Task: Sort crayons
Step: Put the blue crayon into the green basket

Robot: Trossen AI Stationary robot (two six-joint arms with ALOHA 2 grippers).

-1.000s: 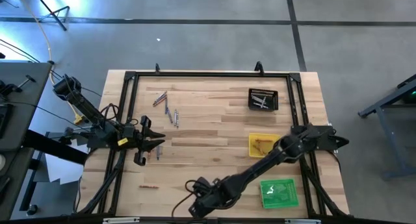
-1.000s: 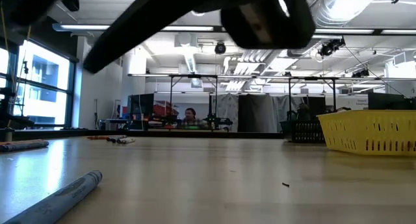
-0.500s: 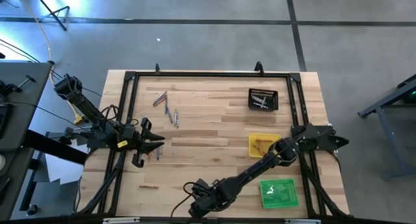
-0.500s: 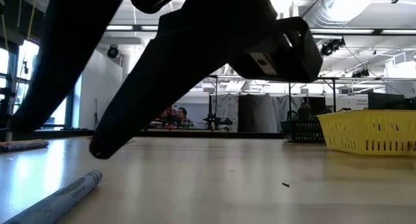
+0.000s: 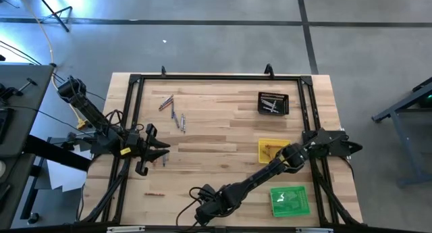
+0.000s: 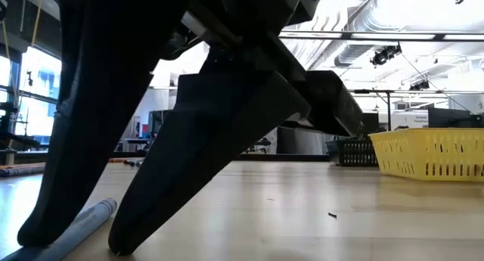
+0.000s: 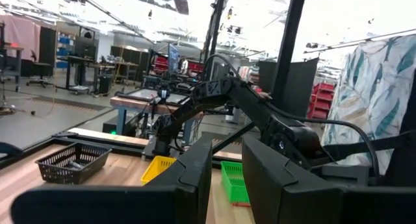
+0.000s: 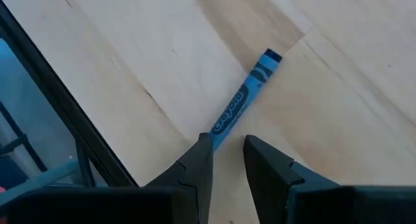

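Blue crayon [image 8: 242, 104] just ahead of the right gripper [image 8: 226, 154], near the bench's front edge.
Its long axis slants off to the right across the front of the gap between the 2 parted, empty fingers [image 8: 198, 160], one tip over its near end; wood bench [image 5: 223, 135] bare around it. The left gripper [image 5: 156, 152] waits well apart, fingers narrowly parted, empty. Behind: an open workshop.

Overhead, table-level (close), two wrists

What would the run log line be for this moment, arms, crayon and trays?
right gripper: open, low over blue crayon at table's near edge | left gripper: open, waiting left | trays: black, yellow, green
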